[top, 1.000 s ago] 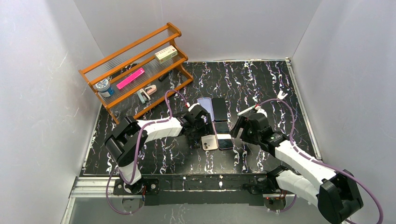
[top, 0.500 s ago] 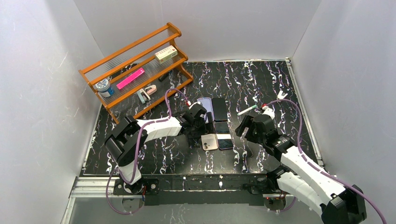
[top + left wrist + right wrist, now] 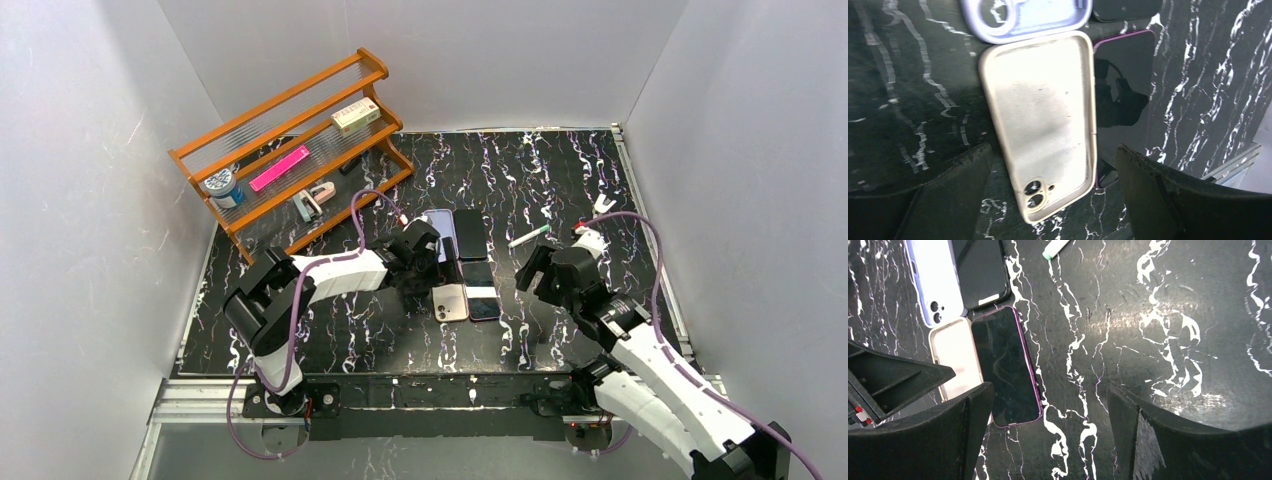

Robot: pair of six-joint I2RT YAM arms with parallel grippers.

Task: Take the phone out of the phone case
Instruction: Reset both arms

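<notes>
A beige phone case (image 3: 1043,120) lies empty, inner side up, on the black marble table; it also shows in the top view (image 3: 449,302). A phone with a purple rim (image 3: 1125,95) lies screen up just right of it (image 3: 482,298) (image 3: 1005,365). My left gripper (image 3: 1053,195) is open and empty, hovering over the case's camera end (image 3: 430,278). My right gripper (image 3: 1048,435) is open and empty, over bare table right of the phone (image 3: 535,272).
A lavender case (image 3: 440,230) and a black phone (image 3: 470,234) lie just beyond the beige one. A pen (image 3: 528,236) and a small white clip (image 3: 603,204) lie at the right. An orange wooden shelf (image 3: 290,150) with small items stands at the back left.
My right gripper has drawn back to the right, away from the phone. The left gripper has stayed over the beige case. Phone and case have not moved.
</notes>
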